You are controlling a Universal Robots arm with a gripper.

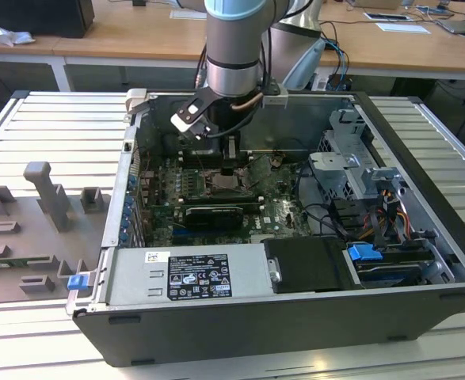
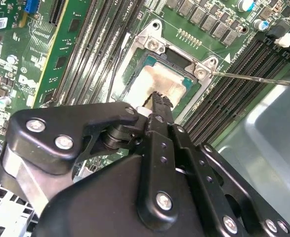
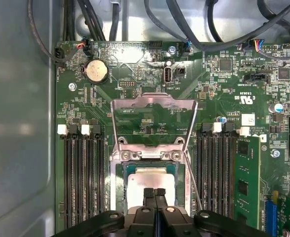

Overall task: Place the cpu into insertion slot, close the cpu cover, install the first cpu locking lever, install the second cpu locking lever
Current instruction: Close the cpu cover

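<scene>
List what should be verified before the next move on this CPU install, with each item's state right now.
1. cpu lying flat in the insertion slot: ok.
2. cpu cover closed over the chip: not ok, it is swung open, off the socket.
3. locking lever latched down: not ok, it sticks out free to one side.
4. pincer empty: ok, fingers shut together over the cpu, gripping nothing.
5. Pincer tip clear of the cpu surface: cannot tell.
</scene>
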